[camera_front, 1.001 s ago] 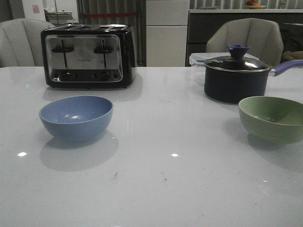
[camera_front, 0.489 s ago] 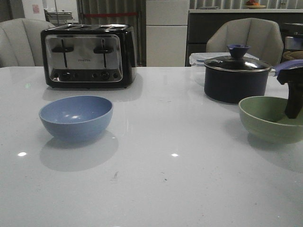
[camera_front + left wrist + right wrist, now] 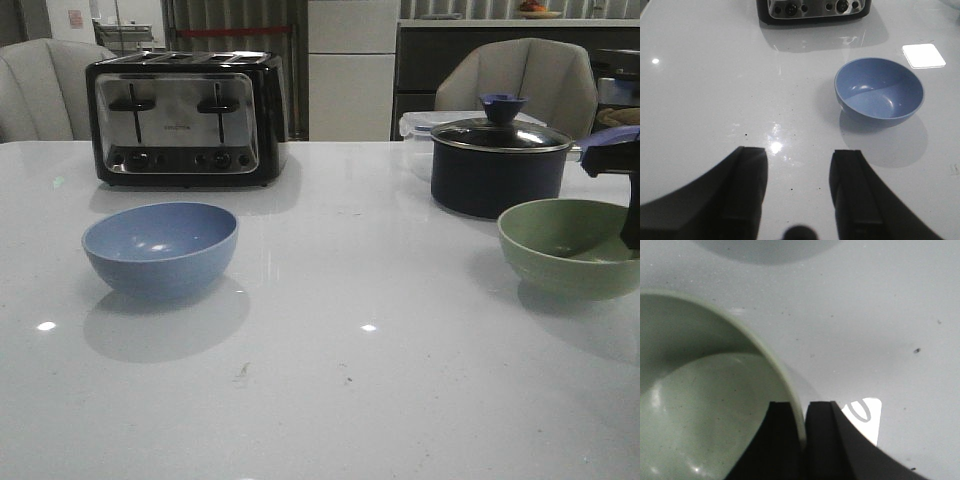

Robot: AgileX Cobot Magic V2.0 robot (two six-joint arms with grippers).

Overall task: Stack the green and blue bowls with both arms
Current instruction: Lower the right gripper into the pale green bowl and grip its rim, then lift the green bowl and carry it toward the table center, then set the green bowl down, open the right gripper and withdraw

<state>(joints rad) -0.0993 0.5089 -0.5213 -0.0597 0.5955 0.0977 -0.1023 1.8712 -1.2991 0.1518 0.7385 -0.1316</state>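
The white tabletop (image 3: pixel 330 400) fills the lower two thirds of the front view. At its far edge, in the upper left of the frame, stands a black and chrome toaster (image 3: pixel 185 118). In the upper right sits a dark lidded pot (image 3: pixel 500 160) with a purple-blue handle reaching toward the right edge.

The blue bowl (image 3: pixel 160 248) rests upright on the tabletop in the left middle of the frame, in front of the toaster and well apart from the other bowl. The green bowl (image 3: pixel 570 247) is at the right edge of the frame, just in front of the pot, its near side tipped up slightly.

The right claw (image 3: pixel 802 432) shows in the front view only as a dark shape at the far right edge, above the green bowl's far rim. In the right wrist view its two black fingers (image 3: pixel 777 440) are closed on the green bowl (image 3: pixel 705 405), pinching the rim, one finger inside the bowl and one outside.

The left claw (image 3: pixel 797 192) is open, its fingers spread apart over bare tabletop, holding nothing. In its wrist view the blue bowl (image 3: pixel 879 90) lies in the upper right of the frame, well clear of the fingers, with the toaster's (image 3: pixel 812 9) control panel at the top edge.
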